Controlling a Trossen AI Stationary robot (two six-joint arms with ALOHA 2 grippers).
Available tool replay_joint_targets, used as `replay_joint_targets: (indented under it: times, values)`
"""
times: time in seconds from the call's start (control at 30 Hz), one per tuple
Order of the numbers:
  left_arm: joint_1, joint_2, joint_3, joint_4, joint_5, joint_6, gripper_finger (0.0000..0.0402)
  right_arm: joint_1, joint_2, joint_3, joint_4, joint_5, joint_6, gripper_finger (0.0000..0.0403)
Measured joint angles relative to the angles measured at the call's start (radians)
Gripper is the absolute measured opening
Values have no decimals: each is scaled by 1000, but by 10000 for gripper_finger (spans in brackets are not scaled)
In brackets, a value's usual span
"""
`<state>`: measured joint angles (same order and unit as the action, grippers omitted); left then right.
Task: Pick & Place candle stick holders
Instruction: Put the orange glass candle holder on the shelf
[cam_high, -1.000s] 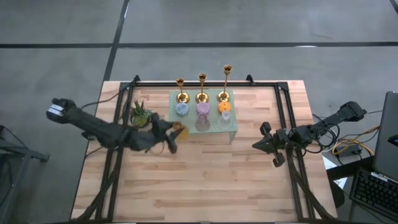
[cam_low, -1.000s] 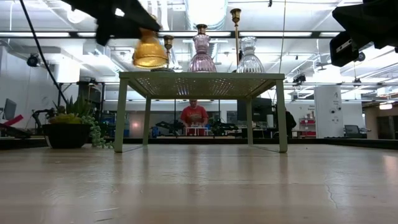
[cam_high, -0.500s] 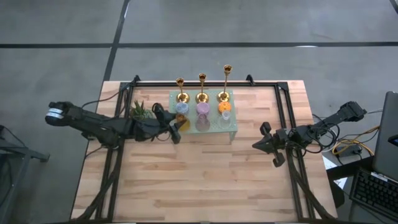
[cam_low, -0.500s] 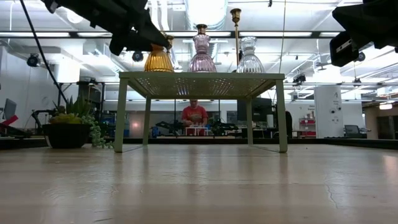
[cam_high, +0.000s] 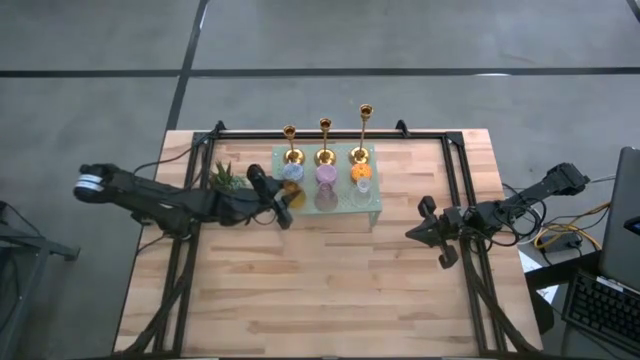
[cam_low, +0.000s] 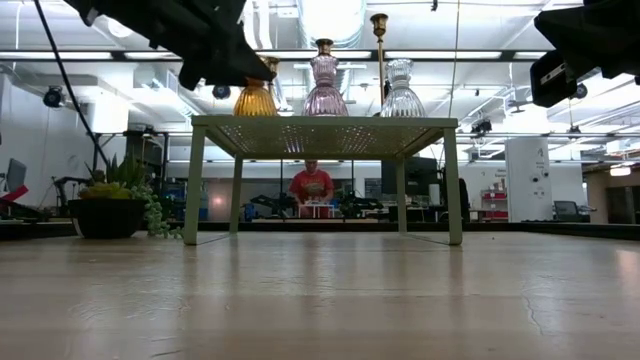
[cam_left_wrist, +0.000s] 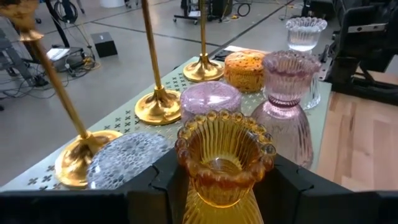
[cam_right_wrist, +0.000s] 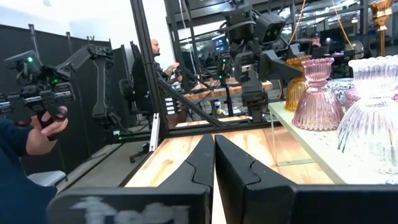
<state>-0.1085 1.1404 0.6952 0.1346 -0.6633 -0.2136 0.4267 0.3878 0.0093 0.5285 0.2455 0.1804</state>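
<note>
Three gold candlesticks (cam_high: 325, 140) stand along the far side of a pale green perforated stand (cam_high: 375, 208). Squat glass holders stand in front of them: blue (cam_high: 292, 175), purple (cam_high: 327, 174), orange (cam_high: 361, 171), clear (cam_high: 364, 187) and pink (cam_high: 326, 199). My left gripper (cam_high: 275, 197) holds the amber holder (cam_left_wrist: 224, 155) at the stand's near left corner; the holder also shows in the low view (cam_low: 256, 98). My right gripper (cam_high: 428, 232) is shut and empty over the table's right side, to the right of the stand. My left gripper pinches the amber holder's narrow waist between its two fingers (cam_left_wrist: 163, 180), one on each side. The fingers come level from the table's left. The holder stands upright with its base on the stand's top (cam_low: 320, 124).
A green potted plant (cam_high: 226, 178) stands on the table just left of the stand, under my left arm. Black frame rails run along the table's edges. A keyboard (cam_high: 610, 300) lies beyond the right edge. A person's hand (cam_right_wrist: 43, 124) shows in the room.
My left gripper has carried the amber holder from beside the stand's near left corner toward the far edge and a little down, and has set it on the stand's top. In the last half second it has moved slightly.
</note>
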Motion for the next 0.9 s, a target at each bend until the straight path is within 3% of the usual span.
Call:
replay_joint_targets:
  times: [0.27,0.47,0.9]
  values:
    - [0,106,3,128,18,31,154,0,0,0,0,0,1,8]
    - [0,98,13,103,27,31,159,0,0,0,0,0,0,8]
    - [-3,-8,15,46,15,54,246,0,0,0,0,0,1,8]
